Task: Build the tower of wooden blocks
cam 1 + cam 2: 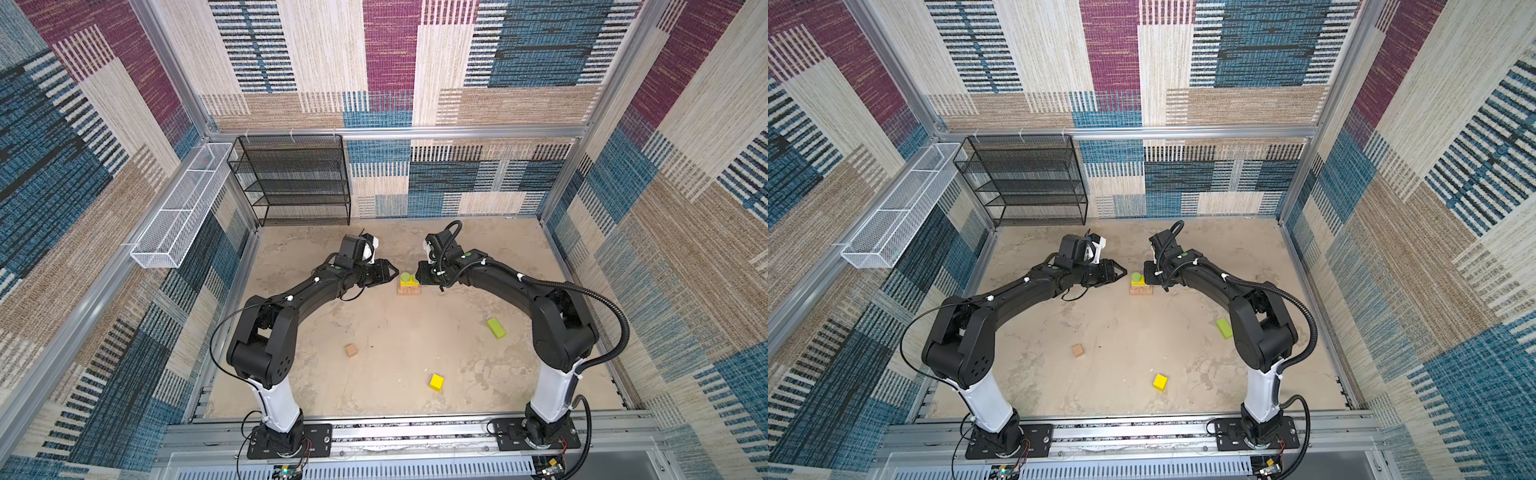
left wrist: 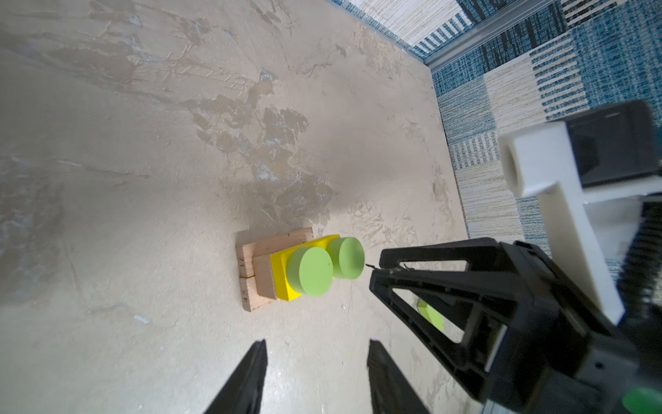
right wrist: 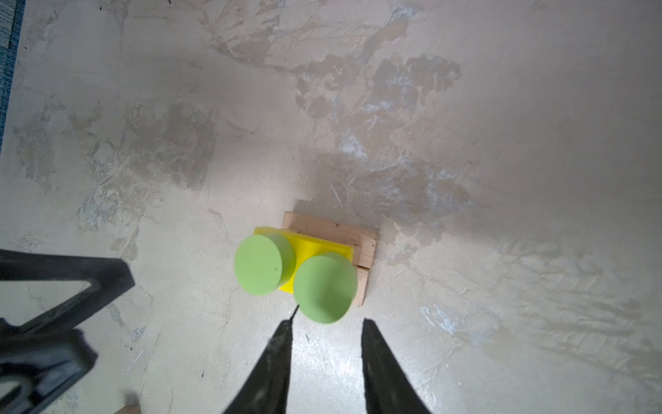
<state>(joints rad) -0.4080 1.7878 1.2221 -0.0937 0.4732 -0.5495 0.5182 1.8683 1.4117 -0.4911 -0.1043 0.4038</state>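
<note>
Right wrist view showed right claw (image 3: 327,327) and left claw (image 2: 318,343) open, empty; the lime green disc (image 3: 326,288) just ahead seemed light, stiff, smooth, best pinched across its curved sides.

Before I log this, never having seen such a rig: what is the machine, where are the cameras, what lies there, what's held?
Two robot arms, each ending in a two-fingered gripper. Both top views look down from overhead; the other two come from wrist cameras. Between the left gripper and right gripper stands a small tower: tan bars, a yellow bar on them, two lime green discs on top. Loose on the table lie a tan cube, a yellow cube and a lime green bar. Both grippers are open, holding nothing.
</note>
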